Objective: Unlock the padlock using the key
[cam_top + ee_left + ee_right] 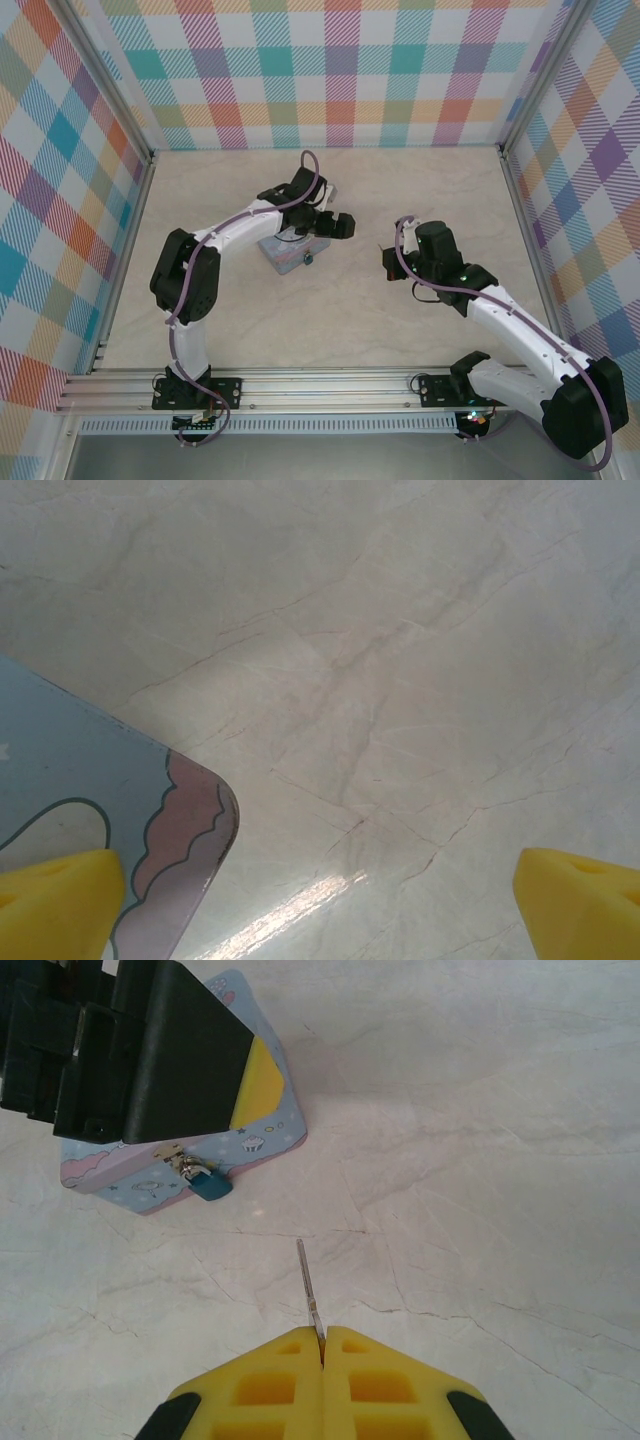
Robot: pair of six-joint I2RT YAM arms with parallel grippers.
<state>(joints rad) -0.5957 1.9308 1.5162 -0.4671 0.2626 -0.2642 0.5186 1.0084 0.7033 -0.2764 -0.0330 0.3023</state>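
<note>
Padlock [211,1187]: small, blue body, thin silvery shackle. The shackle is looped through the hasp on the side wall of a pale-blue tin [270,1130], and the body hangs tilted against that wall. It lies near the middle of the table [480,1160].

Key [308,1285]: slim silvery shaft, head hidden. It is pinched between the closed fingers of the right end effector [322,1345], with the tip pointing toward the padlock and clear of it.

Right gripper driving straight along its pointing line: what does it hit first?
Probably the light-blue cartoon tin box, near its right corner, just right of the small blue padlock. The thin metal key pinched in the right gripper would touch first. Bare pale table lies between; depth unclear.
</note>
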